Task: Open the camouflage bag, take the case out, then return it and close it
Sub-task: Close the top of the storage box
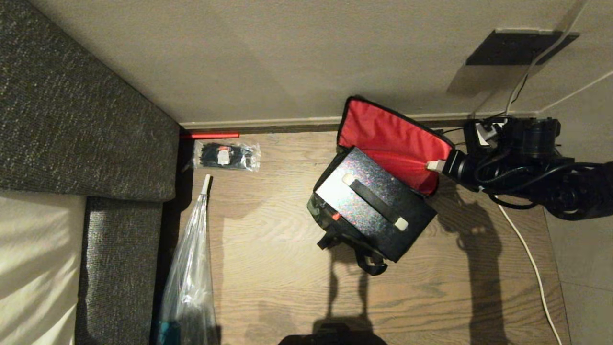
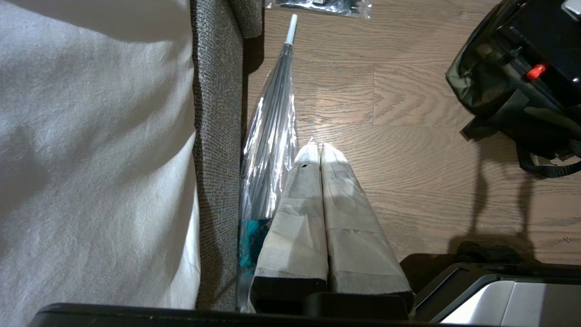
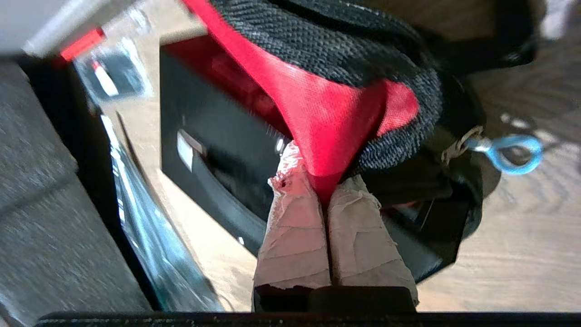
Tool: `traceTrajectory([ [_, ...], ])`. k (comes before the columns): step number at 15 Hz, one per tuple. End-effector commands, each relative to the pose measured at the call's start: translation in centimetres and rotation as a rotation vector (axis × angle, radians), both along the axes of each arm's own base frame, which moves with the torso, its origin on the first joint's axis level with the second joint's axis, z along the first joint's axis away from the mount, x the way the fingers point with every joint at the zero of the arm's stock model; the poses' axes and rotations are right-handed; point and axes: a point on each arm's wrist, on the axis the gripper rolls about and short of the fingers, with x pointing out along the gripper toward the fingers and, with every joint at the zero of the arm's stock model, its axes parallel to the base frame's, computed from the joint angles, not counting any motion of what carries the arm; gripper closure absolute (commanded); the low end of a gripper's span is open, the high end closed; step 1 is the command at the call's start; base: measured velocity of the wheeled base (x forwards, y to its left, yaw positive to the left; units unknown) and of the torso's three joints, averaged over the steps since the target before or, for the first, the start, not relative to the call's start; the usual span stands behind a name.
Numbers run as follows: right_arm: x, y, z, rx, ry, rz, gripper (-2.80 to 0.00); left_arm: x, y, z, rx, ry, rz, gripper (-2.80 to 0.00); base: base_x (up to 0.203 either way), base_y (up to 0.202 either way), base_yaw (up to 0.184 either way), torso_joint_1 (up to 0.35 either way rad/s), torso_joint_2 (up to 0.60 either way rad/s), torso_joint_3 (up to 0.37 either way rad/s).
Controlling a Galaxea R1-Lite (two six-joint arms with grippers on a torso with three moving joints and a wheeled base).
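Wooden plank floor [image 1: 287,287] bearing camouflage bag [image 1: 335,225] beside right gripper [image 1: 433,166]; farther off, cable-tie packet [image 1: 226,156] and clear umbrella [image 1: 189,268].

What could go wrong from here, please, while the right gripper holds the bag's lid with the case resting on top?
1. The right gripper pinches only a fold of red lining on the camouflage bag; that thin grip could slip.
2. The case sits tilted across the bag's opening, so the closing lid may jam on it.
3. The white cable beside the arm could snag.
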Motion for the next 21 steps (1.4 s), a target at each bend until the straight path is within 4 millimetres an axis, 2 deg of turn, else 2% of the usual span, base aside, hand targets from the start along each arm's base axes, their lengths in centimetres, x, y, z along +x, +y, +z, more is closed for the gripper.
traceTrajectory([
  [1, -0.2, 0.1, -0.3, -0.009, 0.006, 0.01, 0.0, 0.0, 0.0, 0.0, 0.0, -0.001, 0.001, 0.0, 0.0, 0.0, 0.0, 0.0, 0.0, 0.0],
  [3, -0.3, 0.1, -1.1, -0.05, 0.017, 0.018, 0.0, 0.0, 0.0, 0.0, -0.001, -0.001, 0.001, 0.0, 0.0, 0.0, 0.0, 0.0, 0.0, 0.0],
  [6, -0.8, -0.1, -5.1, -0.187, 0.094, 0.061, 0.0, 0.0, 0.0, 0.0, 0.0, -0.001, 0.001, 0.0, 0.0, 0.0, 0.0, 0.0, 0.0, 0.0],
  [9, -0.2, -0.9, -6.2, -0.28, 0.097, 0.018, 0.0, 0.0, 0.0, 0.0, 0.0, -0.001, 0.001, 0.0, 0.0, 0.0, 0.0, 0.0, 0.0, 0.0],
  [11, -0.4, -1.4, -7.9, -0.345, 0.13, 0.029, 0.0, 0.0, 0.0, 0.0, -0.001, -0.001, 0.001, 0.0, 0.0, 0.0, 0.0, 0.0, 0.0, 0.0],
  [16, 0.1, -3.1, -8.8, -0.451, 0.121, 0.021, 0.0, 0.0, 0.0, 0.0, 0.0, -0.001, 0.001, 0.0, 0.0, 0.0, 0.0, 0.0, 0.0, 0.0],
  [21, -0.4, -3.2, -9.4, -0.502, 0.137, 0.05, 0.0, 0.0, 0.0, 0.0, -0.001, -0.001, 0.001, 0.0, 0.0, 0.0, 0.0, 0.0, 0.0, 0.0],
])
